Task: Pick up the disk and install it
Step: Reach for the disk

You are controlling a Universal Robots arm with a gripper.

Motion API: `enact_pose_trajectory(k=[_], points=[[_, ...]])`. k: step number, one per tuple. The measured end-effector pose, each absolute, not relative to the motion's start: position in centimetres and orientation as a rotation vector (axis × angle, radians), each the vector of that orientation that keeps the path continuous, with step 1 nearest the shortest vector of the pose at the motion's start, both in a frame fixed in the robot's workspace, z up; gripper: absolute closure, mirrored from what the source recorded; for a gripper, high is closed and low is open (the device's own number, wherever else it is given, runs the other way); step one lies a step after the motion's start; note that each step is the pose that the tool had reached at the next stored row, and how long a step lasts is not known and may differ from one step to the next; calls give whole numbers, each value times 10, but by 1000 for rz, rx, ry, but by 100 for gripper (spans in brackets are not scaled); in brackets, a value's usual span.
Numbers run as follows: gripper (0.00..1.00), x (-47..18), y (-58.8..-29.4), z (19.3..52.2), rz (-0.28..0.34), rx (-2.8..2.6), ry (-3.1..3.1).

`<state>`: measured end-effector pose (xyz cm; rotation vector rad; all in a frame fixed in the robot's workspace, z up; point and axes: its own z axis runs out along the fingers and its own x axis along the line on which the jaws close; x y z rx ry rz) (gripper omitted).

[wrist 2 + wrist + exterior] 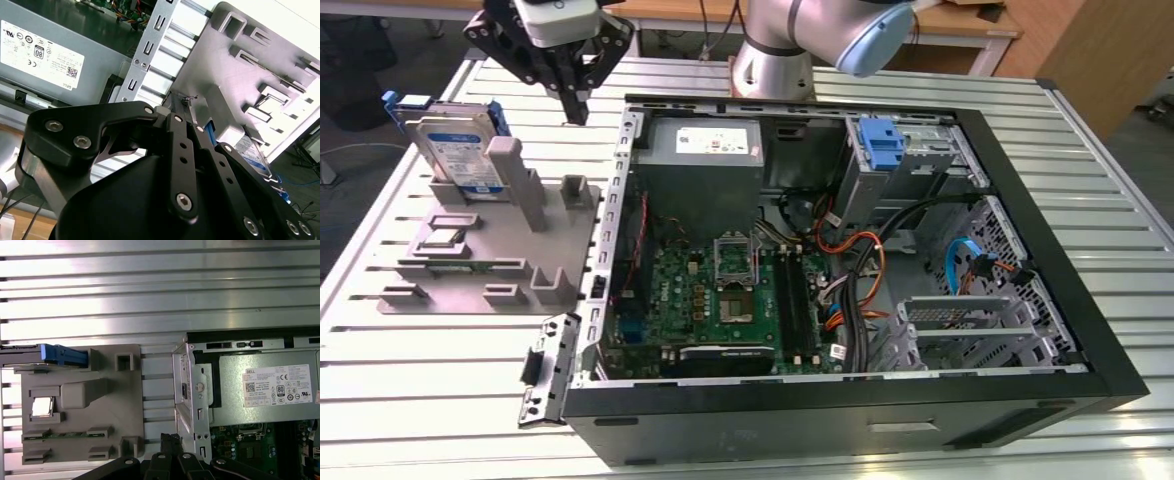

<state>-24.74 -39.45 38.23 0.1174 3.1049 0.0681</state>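
**Exterior view.** The disk (454, 150) stands on edge in the grey fixture (467, 275) on the desk (427, 400), at the exterior view's left, outside the open computer case (1121, 385). My pincer (576, 112) hangs above the gap between the fixture and the case. It is near the disk but apart from it, and its fingers are drawn together with nothing between them. Inside the case a bare blue bracket (881, 145) sits in the upper bay beside the power supply (707, 145). I see no drive seated in the case.

**Second wrist view.** The pincer (186, 102) points down past the fixture (210, 65), closed and empty. A strip of the disk's label (255, 152) shows beyond the linkage, still in its slot.

**First wrist view.** The disk (62, 355) appears edge-on, its blue carrier uppermost, held in the fixture (100, 405). The pincer tips (170, 439) lie between the fixture and the case wall.

**Finding.** In my judgement neither step is done. The disk is not grasped and not installed, so the whole task remains.
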Motion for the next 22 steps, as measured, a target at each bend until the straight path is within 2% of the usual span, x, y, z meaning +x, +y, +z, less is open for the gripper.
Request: enact_pose_trajectory(k=[22], points=[[90,-251,-395,382,68,117,3105]])
